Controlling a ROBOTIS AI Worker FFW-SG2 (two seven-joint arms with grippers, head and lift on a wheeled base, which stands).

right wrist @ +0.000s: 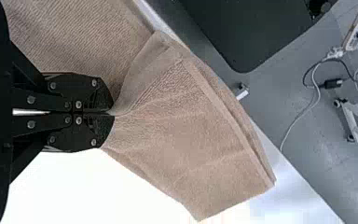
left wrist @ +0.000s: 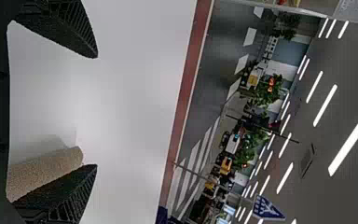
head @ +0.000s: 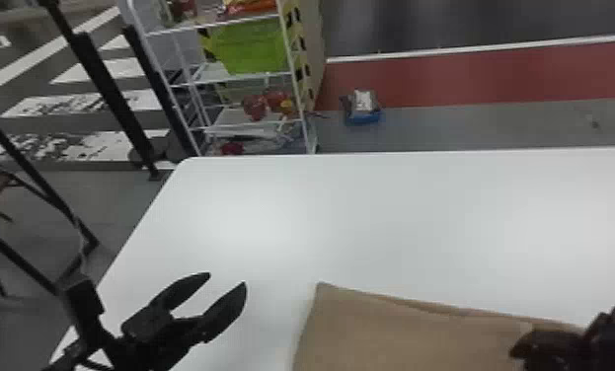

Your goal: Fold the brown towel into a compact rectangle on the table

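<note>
Brown towel [head: 395,335], on the near part of the white surface [head: 370,212]; far edge running left to right, slanting nearer rightward; long axis indeterminable. Right end effector [head: 518,346]: clamped on towel. Left end effector [head: 227,279]: fingers apart, left of towel.

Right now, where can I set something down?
The white table is bare beyond the brown towel to its far edge, and narrowly between towel and left gripper. Crowded: near right, where the right gripper grips the towel.
</note>
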